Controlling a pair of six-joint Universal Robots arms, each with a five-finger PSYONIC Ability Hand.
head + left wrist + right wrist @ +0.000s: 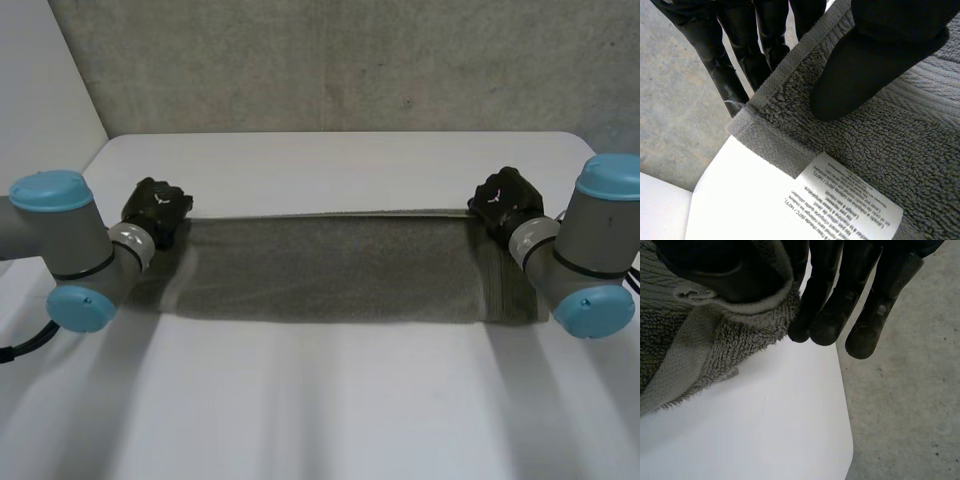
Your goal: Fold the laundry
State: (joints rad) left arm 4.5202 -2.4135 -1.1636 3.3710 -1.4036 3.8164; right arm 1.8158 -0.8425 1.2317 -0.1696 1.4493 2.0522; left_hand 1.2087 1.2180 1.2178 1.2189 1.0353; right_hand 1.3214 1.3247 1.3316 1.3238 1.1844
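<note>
Arms with grey joints and light-blue caps reach forward on either side of the white table (330,400). Their elbows are bent outward and both wrists angle in towards a long grey terry towel (330,270), which lies crosswise over the middle of the table. The far long edge of the towel runs straight from one hand to the other.

The left hand (158,208) is at the far left corner. In its wrist view the thumb (865,65) presses down on top of the pile while the fingers (740,50) reach under the hemmed edge, pinching the corner. A white care label (845,200) printed with small text lies just beside that grip.

The right hand (505,200) is at the far right corner. Its thumb (730,275) clamps a bunched fold of cloth against the nearest finger, and the other fingers (860,315) hang straight past the table's edge, over grey concrete floor (910,415).
</note>
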